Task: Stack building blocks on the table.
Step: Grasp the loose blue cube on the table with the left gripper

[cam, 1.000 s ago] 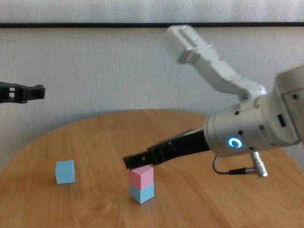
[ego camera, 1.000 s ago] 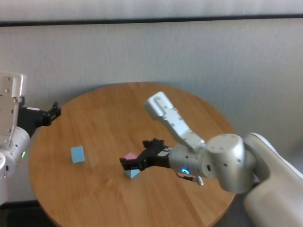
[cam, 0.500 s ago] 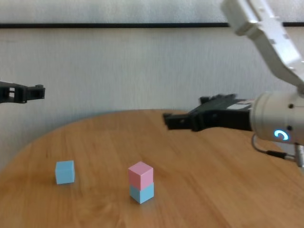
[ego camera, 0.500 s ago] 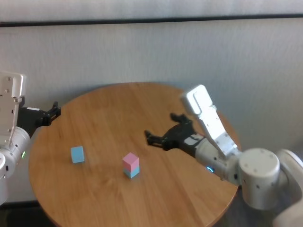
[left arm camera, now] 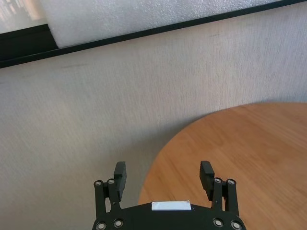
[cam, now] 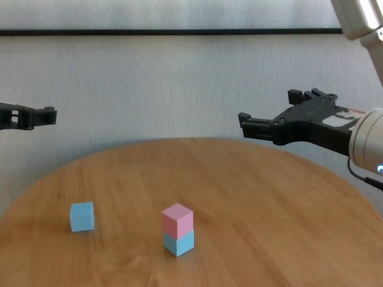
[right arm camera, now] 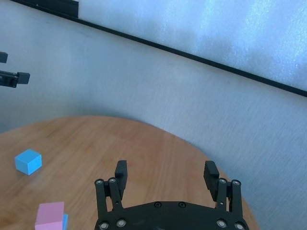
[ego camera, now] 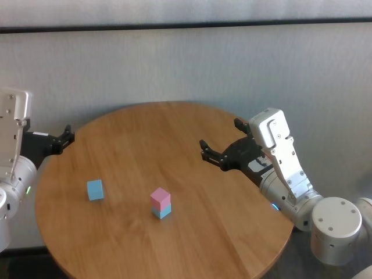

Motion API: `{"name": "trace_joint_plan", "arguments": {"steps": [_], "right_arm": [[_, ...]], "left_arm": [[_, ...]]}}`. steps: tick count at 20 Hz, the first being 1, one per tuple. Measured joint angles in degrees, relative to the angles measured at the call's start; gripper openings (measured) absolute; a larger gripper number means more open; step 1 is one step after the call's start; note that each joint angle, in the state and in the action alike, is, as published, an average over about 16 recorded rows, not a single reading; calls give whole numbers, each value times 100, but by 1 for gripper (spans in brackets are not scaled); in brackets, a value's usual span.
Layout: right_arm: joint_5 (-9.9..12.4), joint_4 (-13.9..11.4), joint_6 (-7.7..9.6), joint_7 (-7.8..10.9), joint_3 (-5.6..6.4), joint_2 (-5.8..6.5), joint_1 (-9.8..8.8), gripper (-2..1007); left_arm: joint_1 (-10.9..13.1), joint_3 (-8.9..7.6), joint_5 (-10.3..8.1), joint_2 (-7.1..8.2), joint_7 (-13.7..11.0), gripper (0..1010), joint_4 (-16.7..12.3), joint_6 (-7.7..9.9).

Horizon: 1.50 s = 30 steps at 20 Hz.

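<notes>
— Where are the blocks?
— A pink cube (ego camera: pixel 160 197) sits on a light blue cube (ego camera: pixel 163 212) mid-table; the loose blue cube (ego camera: pixel 95 189) lies well apart, toward the left.
— Next step?
— Probably fetching that one. The right gripper (ego camera: pixel 224 147) hovers wide and empty, the left gripper (ego camera: pixel 65 138) wide at the round wooden table (ego camera: pixel 232 232) edge, by a pale wall (ego camera: pixel 174 64).

a pale textured wall (ego camera: pixel 174 64) stands behind, with a thin dark horizontal strip (ego camera: pixel 186 25) running across near its top.
</notes>
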Motion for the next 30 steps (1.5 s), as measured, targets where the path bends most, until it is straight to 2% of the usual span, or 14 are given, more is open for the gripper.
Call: {"name": "trace_joint_plan", "arguments": {"steps": [3,6,13,16,19,25,30], "right_arm": [[-31,22,-130,-19,26,7,-17,1005],[-34,31,-140,-18,27,8,-15,1005],[-10,24,-62,-6,8,4,-2,1005],[-2,21,-39,-3,3,3,1,1005],[3,18,-23,-1,-1,2,4,1005],[11,13,-2,3,-6,-1,7,1005],[15,11,8,5,-9,-2,9,1005]], "left_arm": [[-13,17,40,-28,45,1002,-37,136],[-27,10,67,-135,144,1002,-79,342],[-7,-27,25,-600,370,1002,-226,936],[65,-57,-40,-817,436,1002,-352,1200],[193,-86,-102,-955,431,1002,-521,1439],[503,-93,-141,-971,280,1002,-850,1764],[683,-95,-105,-871,114,1002,-938,1854]]}}
